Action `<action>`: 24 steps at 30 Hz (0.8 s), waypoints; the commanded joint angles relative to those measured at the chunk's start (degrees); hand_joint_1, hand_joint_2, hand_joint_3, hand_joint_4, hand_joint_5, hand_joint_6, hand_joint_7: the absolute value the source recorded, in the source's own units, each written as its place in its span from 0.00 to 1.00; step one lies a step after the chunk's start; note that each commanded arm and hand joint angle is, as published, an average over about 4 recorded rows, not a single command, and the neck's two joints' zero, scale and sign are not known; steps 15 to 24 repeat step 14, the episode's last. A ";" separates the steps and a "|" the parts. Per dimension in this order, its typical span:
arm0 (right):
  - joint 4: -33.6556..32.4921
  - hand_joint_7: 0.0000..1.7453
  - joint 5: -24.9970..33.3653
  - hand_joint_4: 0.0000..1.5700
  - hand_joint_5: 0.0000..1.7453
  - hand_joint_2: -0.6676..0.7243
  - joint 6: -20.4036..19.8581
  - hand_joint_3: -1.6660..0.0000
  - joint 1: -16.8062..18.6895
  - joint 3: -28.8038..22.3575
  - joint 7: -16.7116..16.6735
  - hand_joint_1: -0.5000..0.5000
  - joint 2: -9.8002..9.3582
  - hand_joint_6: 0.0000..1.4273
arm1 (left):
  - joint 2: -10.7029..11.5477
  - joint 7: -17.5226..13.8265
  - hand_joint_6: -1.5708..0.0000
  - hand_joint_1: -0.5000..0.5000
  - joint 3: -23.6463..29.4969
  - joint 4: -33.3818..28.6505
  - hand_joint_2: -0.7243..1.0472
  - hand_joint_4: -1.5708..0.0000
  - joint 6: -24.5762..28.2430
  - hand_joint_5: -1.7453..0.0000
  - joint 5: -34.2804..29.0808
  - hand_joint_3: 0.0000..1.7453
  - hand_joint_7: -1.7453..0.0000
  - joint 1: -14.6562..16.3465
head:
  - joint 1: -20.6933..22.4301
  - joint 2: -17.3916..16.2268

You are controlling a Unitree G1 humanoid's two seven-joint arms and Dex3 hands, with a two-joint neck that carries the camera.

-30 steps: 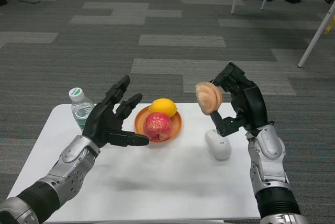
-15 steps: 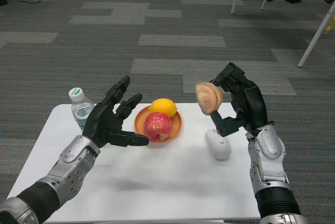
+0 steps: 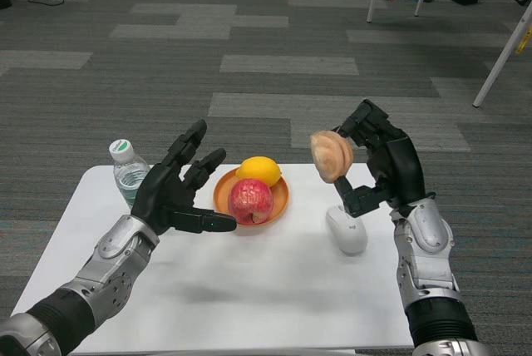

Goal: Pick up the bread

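Tan and round, the bread sits pinched in the right robot hand, lifted clear above the white desk and a white mouse. The left robot hand hovers empty, fingers spread, beside an orange bowl of fruit.

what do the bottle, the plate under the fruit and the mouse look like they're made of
Bottle: clear plastic, probably; see-through ribbed wall, white screw cap. Plate: orange, smooth and slightly glossy, so plastic or glazed ceramic; can't tell which. Mouse: white moulded plastic by its smooth, rounded shell.
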 commanded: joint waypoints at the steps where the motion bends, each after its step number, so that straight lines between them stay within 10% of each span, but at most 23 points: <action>1: -0.63 0.92 0.83 0.45 0.89 0.18 -0.12 0.05 0.34 0.02 -0.40 0.08 -0.20 0.58 | -0.22 -0.17 1.00 1.00 0.62 -0.06 0.60 1.00 -0.45 0.76 0.45 0.05 1.00 0.45 | 0.02 0.02; 24: -0.54 0.89 0.82 0.45 0.89 0.18 -0.13 0.05 0.34 0.11 -0.40 0.08 -0.20 0.58 | -0.28 -0.17 1.00 1.00 0.64 -0.06 0.60 1.00 -0.45 0.76 0.51 0.00 1.00 0.45 | -0.10 -0.04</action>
